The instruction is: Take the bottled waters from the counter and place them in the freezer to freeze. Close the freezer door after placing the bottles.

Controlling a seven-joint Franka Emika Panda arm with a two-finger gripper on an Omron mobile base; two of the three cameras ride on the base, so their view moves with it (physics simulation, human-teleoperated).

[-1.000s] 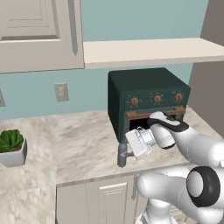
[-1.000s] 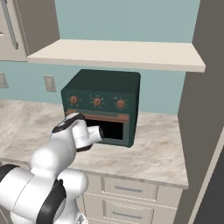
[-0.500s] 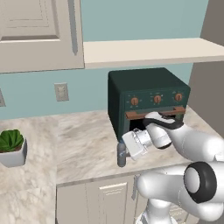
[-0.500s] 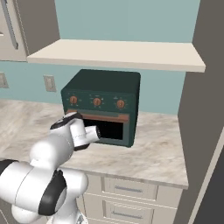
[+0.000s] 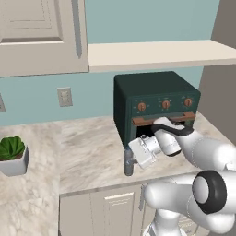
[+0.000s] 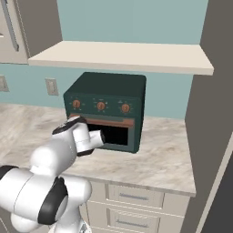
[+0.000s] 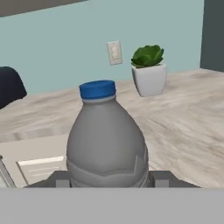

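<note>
A grey translucent bottled water (image 5: 128, 162) with a blue cap (image 7: 97, 89) stands upright on the beige marbled counter (image 5: 83, 143) near its front edge, left of the toaster oven. My gripper (image 5: 131, 159) reaches it from the right. In the hand view its fingertips (image 7: 61, 180) press against both sides of the bottle's lower body (image 7: 107, 140), so the gripper (image 7: 111, 179) is shut on it. The freezer and the freezer door are out of view.
A dark green toaster oven (image 5: 156, 103) stands just behind my hand, with a cream shelf (image 5: 156, 53) above it. A small potted plant (image 5: 13, 154) sits at the counter's far left. A tall grey panel (image 6: 218, 113) bounds the counter (image 6: 159, 159) on the right.
My hand has edged slightly left onto the bottle and the jaws have closed from wide open onto its sides. The bottle has stayed where it stood.
</note>
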